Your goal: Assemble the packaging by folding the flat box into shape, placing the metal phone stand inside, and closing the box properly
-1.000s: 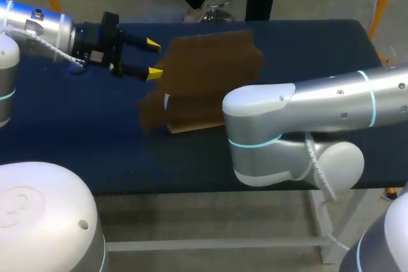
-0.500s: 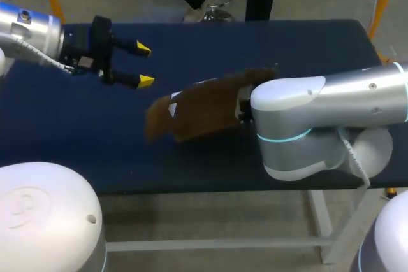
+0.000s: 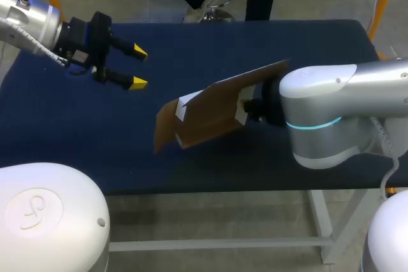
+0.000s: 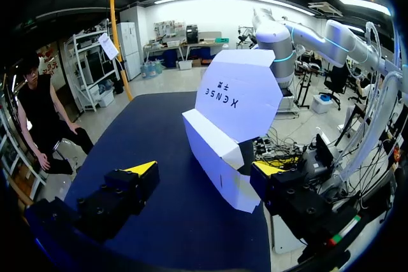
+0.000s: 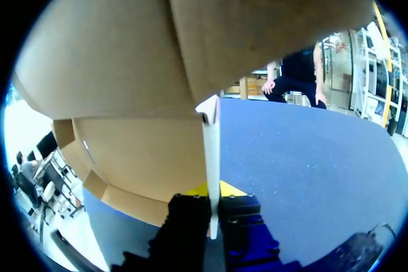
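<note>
Blue desk (image 3: 76, 132): box (image 3: 210, 109) tilted over its middle, low corner at surface. My right fingers (image 5: 188, 218) pinch one panel edge, so I judge box propped up for folding. Left fingers (image 3: 134, 83) spread, empty, well apart from it, free to push flaps.

One table (image 3: 76, 125) was present, and it carried one cardboard box (image 3: 210, 113), a single part-folded blank near the centre of the head view. Two arms were counted, one left arm (image 3: 32, 20) entering from 10 o'clock and one right arm (image 3: 331, 106) entering from 3 o'clock. Each bore one gripper, making two in total: the left gripper (image 3: 138, 67) and the right gripper (image 5: 214, 203). The left gripper showed two yellow fingertips (image 3: 138, 51); the right gripper showed two in its wrist view.
</note>
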`<state>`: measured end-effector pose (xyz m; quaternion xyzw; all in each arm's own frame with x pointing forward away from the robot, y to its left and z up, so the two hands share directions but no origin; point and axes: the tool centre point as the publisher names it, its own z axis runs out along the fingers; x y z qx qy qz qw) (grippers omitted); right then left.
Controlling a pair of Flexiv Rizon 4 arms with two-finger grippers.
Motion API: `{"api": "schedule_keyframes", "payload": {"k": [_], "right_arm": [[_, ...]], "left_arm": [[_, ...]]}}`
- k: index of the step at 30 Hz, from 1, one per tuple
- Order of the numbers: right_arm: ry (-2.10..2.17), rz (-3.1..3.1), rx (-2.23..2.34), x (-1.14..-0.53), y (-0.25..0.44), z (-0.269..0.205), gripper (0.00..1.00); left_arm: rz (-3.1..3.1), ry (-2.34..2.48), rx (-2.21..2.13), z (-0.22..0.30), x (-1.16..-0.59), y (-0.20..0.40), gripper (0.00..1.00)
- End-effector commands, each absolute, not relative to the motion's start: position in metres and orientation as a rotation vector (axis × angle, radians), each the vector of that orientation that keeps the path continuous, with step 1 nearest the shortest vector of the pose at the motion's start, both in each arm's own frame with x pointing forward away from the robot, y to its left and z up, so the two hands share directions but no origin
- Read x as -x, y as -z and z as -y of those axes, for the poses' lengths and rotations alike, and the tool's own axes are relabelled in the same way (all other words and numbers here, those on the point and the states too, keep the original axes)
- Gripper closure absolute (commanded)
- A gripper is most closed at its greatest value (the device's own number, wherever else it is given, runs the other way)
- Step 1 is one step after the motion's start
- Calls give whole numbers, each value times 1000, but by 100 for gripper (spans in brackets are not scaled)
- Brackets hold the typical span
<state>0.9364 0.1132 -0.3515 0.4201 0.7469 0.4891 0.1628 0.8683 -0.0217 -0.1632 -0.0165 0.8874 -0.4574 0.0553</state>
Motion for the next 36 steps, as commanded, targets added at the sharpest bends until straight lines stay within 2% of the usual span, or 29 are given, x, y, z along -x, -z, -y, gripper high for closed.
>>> {"api": "schedule_keyframes", "payload": {"k": [1,8,23,36], "right_arm": [[-1491,-2389,-1149,-932,348,-109,100],[-1352,-2623,-1205,-920,351,-113,100],[-1352,-2623,-1205,-920,351,-113,100],[-1072,-2735,-1479,-930,366,-80,100]], "left_arm": [[-2763,1324,70,11,-868,166,0],[-2830,1313,60,5,-868,168,0],[-2830,1313,60,5,-868,168,0],[-2815,1054,53,22,-881,177,0]]}}
